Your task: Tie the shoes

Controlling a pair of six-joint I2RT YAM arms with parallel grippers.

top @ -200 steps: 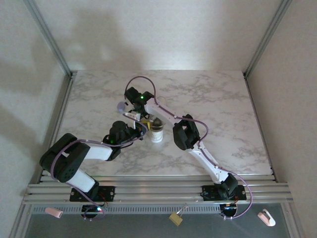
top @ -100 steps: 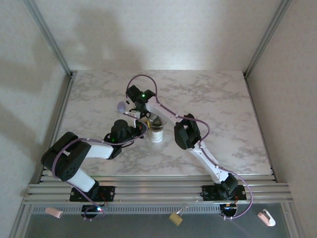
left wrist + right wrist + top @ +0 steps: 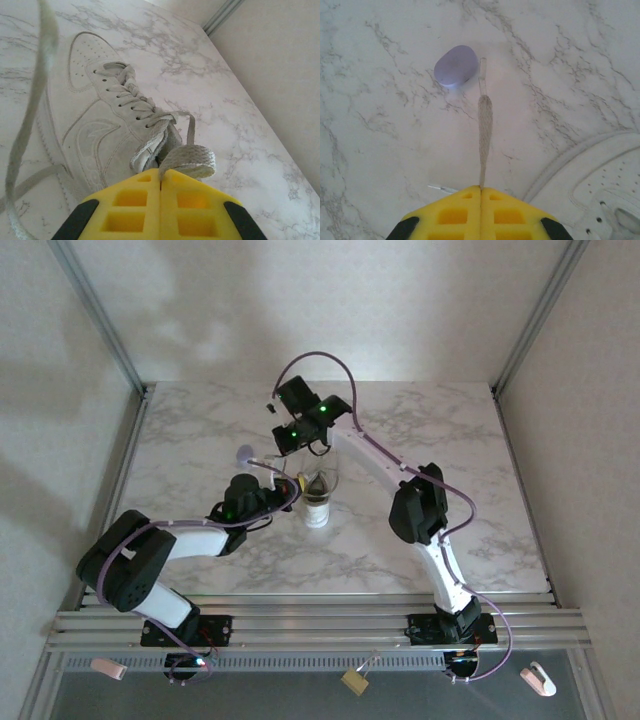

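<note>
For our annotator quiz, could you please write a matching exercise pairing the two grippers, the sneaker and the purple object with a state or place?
Things: 1 left gripper; 2 right gripper; 3 sneaker; 4 purple object.
States: A beside the lace tip; B shut on a folded lace; C white, on the marble table; D shut on a straight lace strand.
Pairs: 1-B; 2-D; 3-C; 4-A.

Soft, dim, even light, faint arm shadows on the back wall (image 3: 200, 300); wrist views sharp, mild edge distortion

Purple disc (image 3: 455, 65) on marble table (image 3: 375, 150)
</note>
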